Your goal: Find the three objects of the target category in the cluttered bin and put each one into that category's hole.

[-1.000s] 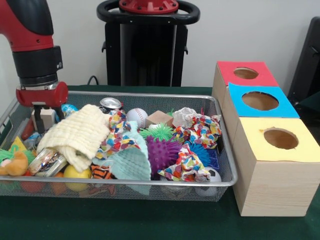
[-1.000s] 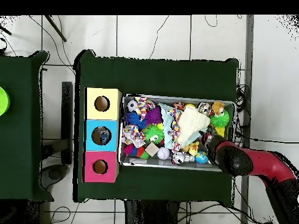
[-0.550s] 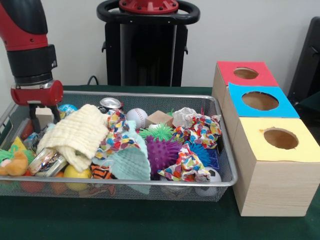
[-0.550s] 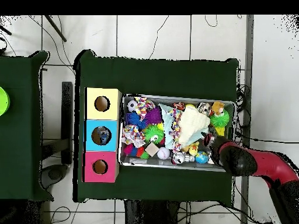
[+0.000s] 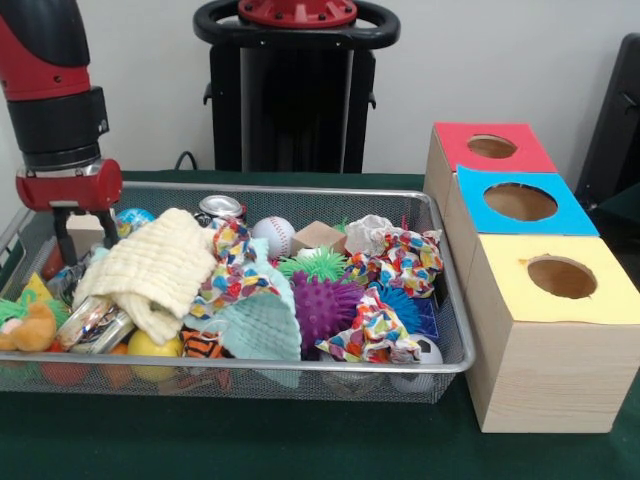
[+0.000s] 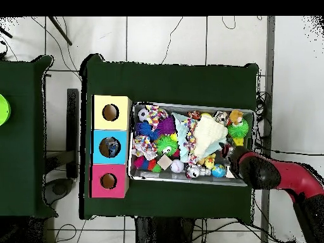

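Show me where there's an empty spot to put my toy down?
The green table is bare in front of the basket and on the strip behind it. The basket is packed edge to edge with toys, cloths and balls. The boxes fill the side beside the basket, so nothing fits there.

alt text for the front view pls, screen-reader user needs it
A red and black robot arm's gripper is open around a pale wooden block in the left end of a wire mesh bin crammed with toys, balls and cloths, including a cream knitted cloth and purple spiky ball. Right of the bin stand three wooden boxes with holes, topped red, blue and yellow.
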